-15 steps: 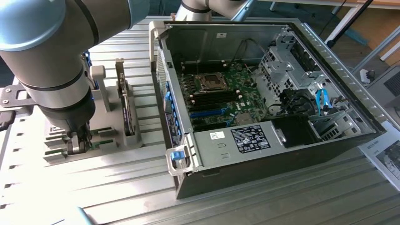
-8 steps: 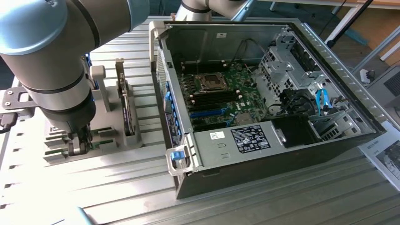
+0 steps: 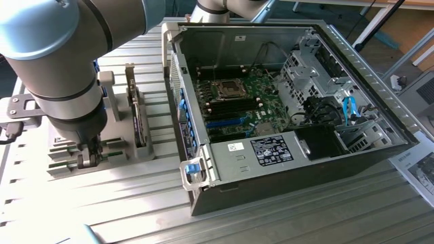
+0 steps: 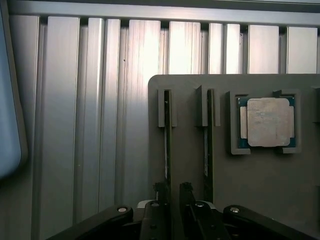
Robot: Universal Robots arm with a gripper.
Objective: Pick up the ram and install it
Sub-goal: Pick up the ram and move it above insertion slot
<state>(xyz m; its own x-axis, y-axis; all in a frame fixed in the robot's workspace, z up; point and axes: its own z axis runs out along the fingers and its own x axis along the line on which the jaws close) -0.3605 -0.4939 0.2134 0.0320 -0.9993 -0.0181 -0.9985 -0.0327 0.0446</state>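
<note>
The ram is a thin stick standing on edge in a slot of the grey holder; a second stick stands in the slot beside it. My gripper hangs low over the first stick, open, with one finger on each side of its near end and a gap showing. In the exterior view the gripper is down on the holder at the exterior view's left, beside the open computer case. The motherboard lies inside the case with its long black slots bare.
A square silver processor chip sits in a pocket of the holder. A tall dark expansion card stands upright in the holder, on its side nearest the case. The bulky arm rises above the holder. Everything rests on a ribbed aluminium table.
</note>
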